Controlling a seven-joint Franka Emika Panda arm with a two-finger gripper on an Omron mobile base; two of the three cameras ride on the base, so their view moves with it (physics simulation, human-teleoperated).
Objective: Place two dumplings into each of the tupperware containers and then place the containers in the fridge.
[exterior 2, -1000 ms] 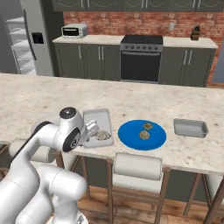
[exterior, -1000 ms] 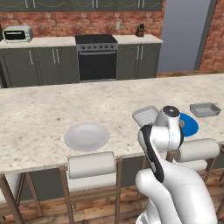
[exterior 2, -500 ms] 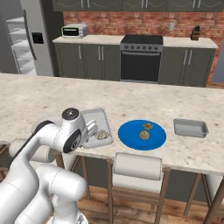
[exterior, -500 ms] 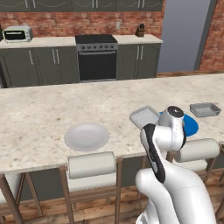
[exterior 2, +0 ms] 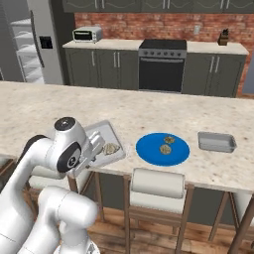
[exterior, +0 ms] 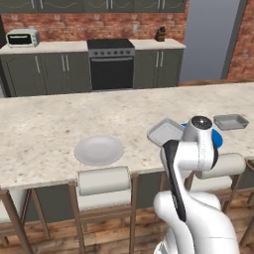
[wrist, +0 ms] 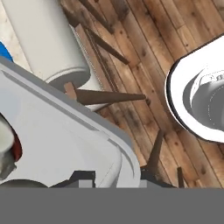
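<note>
- A long speckled stone tabletop point(exterior: 44, 134) spans the room.
- A round white plate point(exterior: 98, 150) lies near its front edge.
- A light-grey tupperware tray point(exterior: 165, 132) sits tilted beside the white arm point(exterior: 198, 149).
- A second tray point(exterior: 231, 121) rests farther right.
- A black oven point(exterior: 111, 67) and a toaster oven point(exterior: 22, 37) stand behind.

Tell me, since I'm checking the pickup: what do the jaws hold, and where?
The gripper is shut on the near tupperware container, pinching its rim at a corner; dumplings lie inside.

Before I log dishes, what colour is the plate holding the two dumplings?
Blue; the plate shows best in the right base view.
</note>
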